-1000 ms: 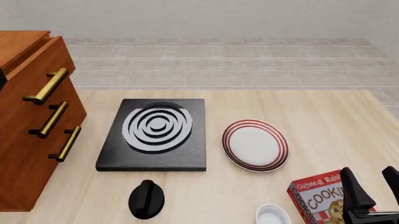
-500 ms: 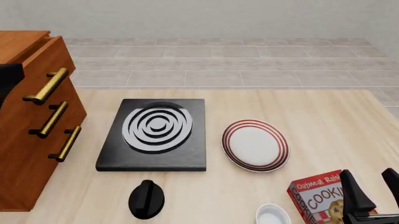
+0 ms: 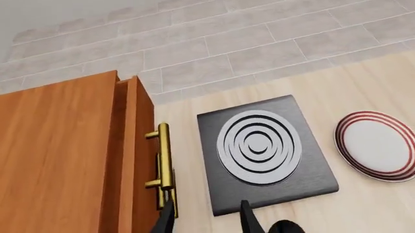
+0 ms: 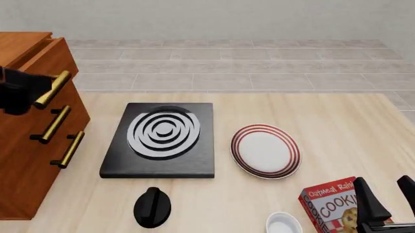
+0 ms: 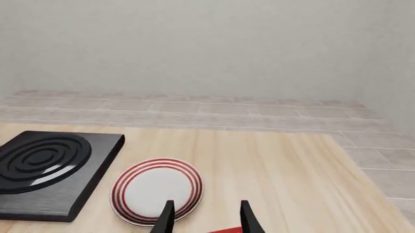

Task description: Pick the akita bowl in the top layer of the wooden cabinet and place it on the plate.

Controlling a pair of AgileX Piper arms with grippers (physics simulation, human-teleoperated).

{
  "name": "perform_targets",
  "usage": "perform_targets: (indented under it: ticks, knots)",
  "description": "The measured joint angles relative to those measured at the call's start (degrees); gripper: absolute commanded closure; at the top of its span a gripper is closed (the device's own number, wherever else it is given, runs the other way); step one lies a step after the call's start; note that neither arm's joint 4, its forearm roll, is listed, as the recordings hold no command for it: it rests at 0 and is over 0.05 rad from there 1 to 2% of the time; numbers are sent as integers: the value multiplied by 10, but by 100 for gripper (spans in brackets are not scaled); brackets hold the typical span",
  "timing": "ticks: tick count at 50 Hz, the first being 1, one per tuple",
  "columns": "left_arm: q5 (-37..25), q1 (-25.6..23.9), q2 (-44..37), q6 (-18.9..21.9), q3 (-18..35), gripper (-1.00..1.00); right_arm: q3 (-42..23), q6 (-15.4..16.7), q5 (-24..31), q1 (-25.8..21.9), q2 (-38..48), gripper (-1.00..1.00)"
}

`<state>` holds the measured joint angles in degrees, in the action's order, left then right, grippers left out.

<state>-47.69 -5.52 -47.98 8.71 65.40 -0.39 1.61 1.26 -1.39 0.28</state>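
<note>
The task is barely starting: the top layer (image 4: 39, 63) of the wooden cabinet (image 4: 29, 160) is sitting slightly out, the akita bowl hidden, the plate (image 4: 266, 151) lying bare at 4 o'clock of centre. The left hand (image 3: 206, 218), fingers parted, is hovering by the brass handle (image 4: 50, 90); the right hand (image 4: 387, 196) is idling open.

Hidden and cut-off parts

The cabinet (image 4: 29, 145) is cut by the front view's left edge, and the top drawer's (image 4: 39, 53) inside is not shown, so no bowl can be seen. The left pincer (image 4: 23, 90) is cropped there. The cookie box (image 4: 337, 204), white bowl (image 4: 283, 224) and right pincer (image 4: 389, 201) are cut at the bottom edge.
</note>
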Motion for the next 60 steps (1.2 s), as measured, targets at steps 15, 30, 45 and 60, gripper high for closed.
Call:
perform_targets:
  ticks: [15,30,45,60]
  knots:
    - [-28,21,-48,18,13,-100,0,-1,-3,-1,2,-100]
    - [-59,53,-86,46,47,-100,0,-2,-4,-3,4,-100]
    - [-76,75,-119,58,75,-100,1,-3,-11,-3,11,-100]
    - [-82,112,-145,82,103,-100,1,-5,-10,-4,10,-100]
